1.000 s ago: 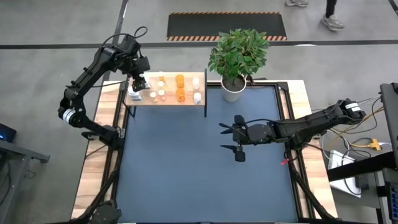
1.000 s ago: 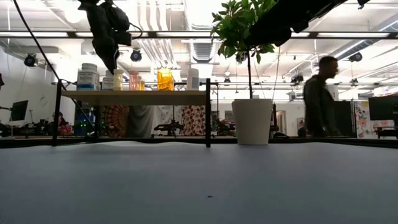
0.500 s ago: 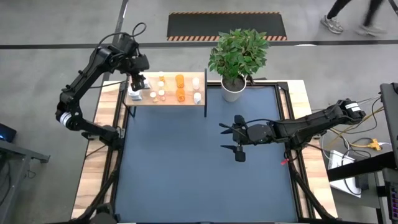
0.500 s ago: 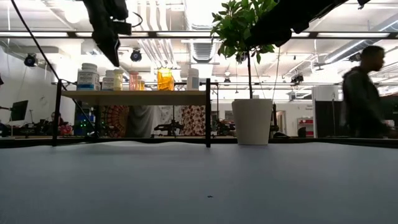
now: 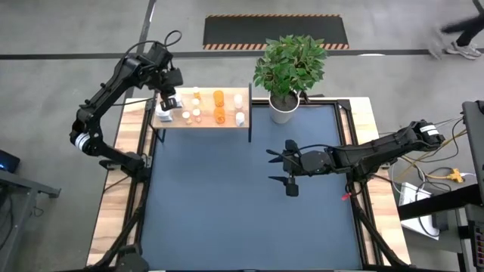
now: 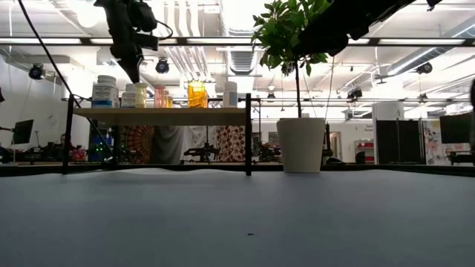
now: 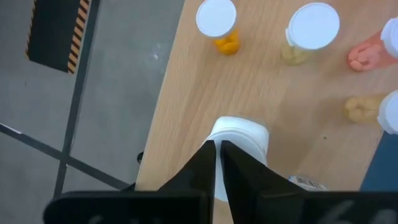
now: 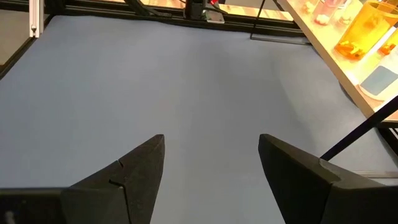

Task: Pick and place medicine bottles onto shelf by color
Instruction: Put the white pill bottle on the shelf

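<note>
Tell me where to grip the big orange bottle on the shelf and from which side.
Grip the orange bottle across its body just under the open rim, coming straight down. It stands upright on the shelf with other bottles close on both sides, so a side approach looks likely to knock them.

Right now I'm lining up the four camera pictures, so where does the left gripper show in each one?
High view: left gripper over the shelf's left end.
Low view: upper left, above the bottles, fingertips near.
Left wrist view: its own fingers at the bottom, shut, over a white bottle.
Right wrist view: not in it.
Shared landmark: the shelf's wooden board.
</note>
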Robot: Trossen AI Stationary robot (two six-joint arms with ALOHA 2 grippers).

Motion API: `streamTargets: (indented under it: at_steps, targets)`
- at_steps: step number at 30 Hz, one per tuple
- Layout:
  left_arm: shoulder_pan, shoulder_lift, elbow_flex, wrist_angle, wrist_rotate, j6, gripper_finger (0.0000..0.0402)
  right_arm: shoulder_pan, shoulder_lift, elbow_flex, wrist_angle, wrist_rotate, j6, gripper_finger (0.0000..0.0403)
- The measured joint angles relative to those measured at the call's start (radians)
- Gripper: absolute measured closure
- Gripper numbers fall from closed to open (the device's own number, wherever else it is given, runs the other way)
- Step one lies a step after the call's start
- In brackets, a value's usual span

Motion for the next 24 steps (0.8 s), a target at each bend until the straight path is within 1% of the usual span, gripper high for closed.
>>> streamTargets:
  at_steps: [6, 12, 21, 24]
  targets:
    - [0.0, -0.005, -0.001, -0.03, -0.035, 0.02, 0.04, 0.0, 0.0, 0.0, 0.0, 0.0, 0.0, 0.0156]
    - [0.0, -0.022, -0.003, -0.065, -0.056, 0.034, 0.0401, 0.0, 0.0, 0.0, 0.0, 0.0, 0.0, 0.0151]
    - [0.0, -0.049, -0.005, -0.101, -0.102, 0.031, 0.0401, 0.0, 0.0, 0.0, 0.0, 0.0, -0.002, 0.0158]
    - [0.0, -0.05, -0.005, -0.1, -0.104, 0.027, 0.0401, 0.0, 0.0, 0.0, -0.001, 0.0, -0.003, 0.0158]
